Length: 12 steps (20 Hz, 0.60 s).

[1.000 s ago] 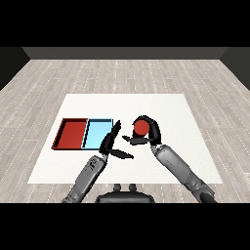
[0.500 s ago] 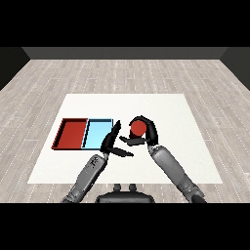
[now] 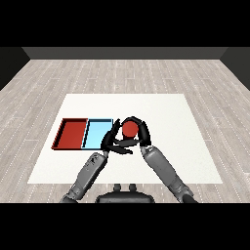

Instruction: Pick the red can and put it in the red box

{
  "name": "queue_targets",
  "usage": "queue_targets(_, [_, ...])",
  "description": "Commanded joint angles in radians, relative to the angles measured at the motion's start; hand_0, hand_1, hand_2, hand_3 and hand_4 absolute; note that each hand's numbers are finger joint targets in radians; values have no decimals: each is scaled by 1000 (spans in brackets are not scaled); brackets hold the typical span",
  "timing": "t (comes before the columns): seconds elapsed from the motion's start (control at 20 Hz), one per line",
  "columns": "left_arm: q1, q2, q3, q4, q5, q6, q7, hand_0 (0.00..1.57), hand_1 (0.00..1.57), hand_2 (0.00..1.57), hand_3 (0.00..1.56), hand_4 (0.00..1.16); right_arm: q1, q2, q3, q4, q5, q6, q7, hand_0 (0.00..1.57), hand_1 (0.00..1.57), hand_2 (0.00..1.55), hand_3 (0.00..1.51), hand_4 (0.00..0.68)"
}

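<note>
The red can (image 3: pixel 129 129) is held in my right hand (image 3: pixel 139 137), whose fingers and thumb curl round it, just right of the light blue tray (image 3: pixel 96 133). The can looks lifted off the table. The red tray (image 3: pixel 72 133) lies further left, side by side with the blue one. My left hand (image 3: pixel 112 140) hovers with straight fingers at the blue tray's right edge, right beside the can and the right hand.
The white table (image 3: pixel 171 117) stretches wide to the right and behind the trays. Both forearms come in from below, close together near the table's front middle.
My right hand has carried the red can leftward, closer to the light blue tray. The left hand has stayed almost where it was.
</note>
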Motion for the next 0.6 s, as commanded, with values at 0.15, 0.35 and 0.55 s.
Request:
queue_targets(0.15, [2, 0, 5, 30, 47, -41, -31, 0, 0, 0, 0, 0, -13, 54, 23, 17, 19, -7, 10, 1458, 1458, 1426, 1369, 539])
queue_targets(0.35, [-23, 0, -11, 42, -19, -32, -55, 0, 0, 0, 0, 0, -54, 55, 33, 41, -39, 4, -45, 1468, 1468, 1431, 1372, 508])
queue_targets(0.55, [-44, 0, -49, -61, -38, 208, 119, 0, 0, 0, 0, 478, -37, 48, 14, 7, -21, 43, -4, 1454, 1454, 1417, 1368, 502])
